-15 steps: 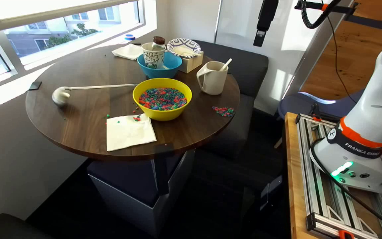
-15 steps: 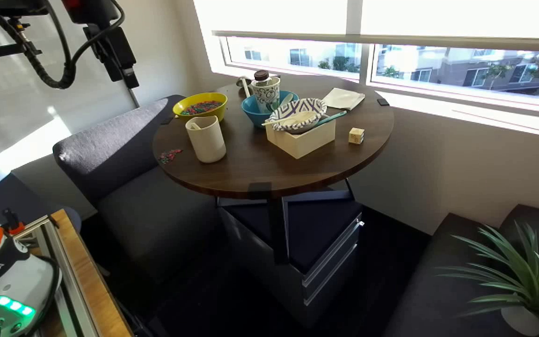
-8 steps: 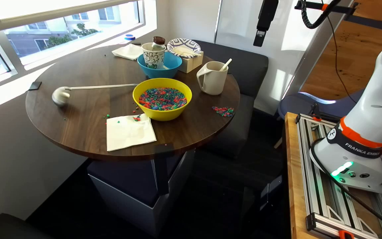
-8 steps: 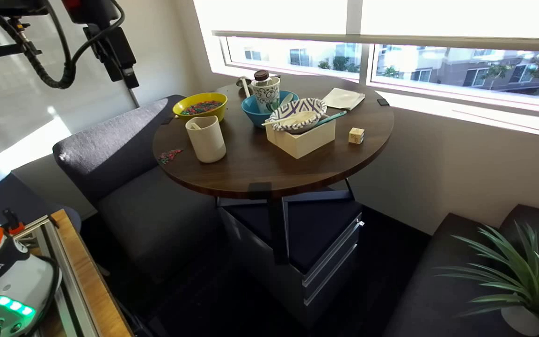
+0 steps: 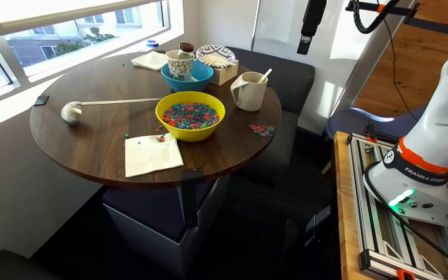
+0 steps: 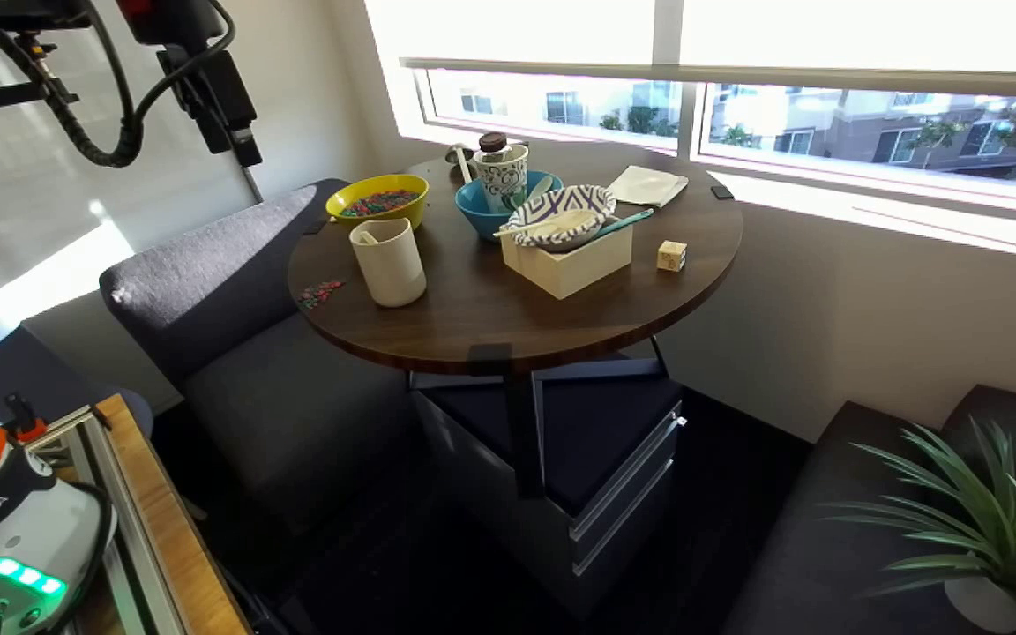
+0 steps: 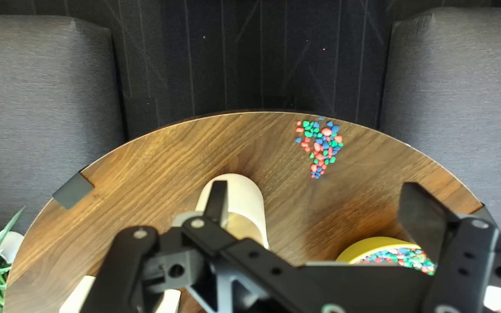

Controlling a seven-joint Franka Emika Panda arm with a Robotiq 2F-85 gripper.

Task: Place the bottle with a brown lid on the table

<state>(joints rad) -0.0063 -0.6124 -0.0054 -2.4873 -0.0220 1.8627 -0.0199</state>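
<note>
One round, dark wood-grain table [image 5: 103,85] lies below the black two-fingered claw [image 7: 315,184], spread wide and empty. Lower than it, farther across, a round blue bowl [image 5: 188,86] holds a patterned paper cup [image 5: 179,69], the slim brown-capped bottle [image 5: 186,49] nearly upright inside.

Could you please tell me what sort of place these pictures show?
Probably a dining corner: a round table bearing a yellow bowl and an off-white jug, with grey padded seating beside it and a window nearby. Home or office, I cannot tell.
</note>
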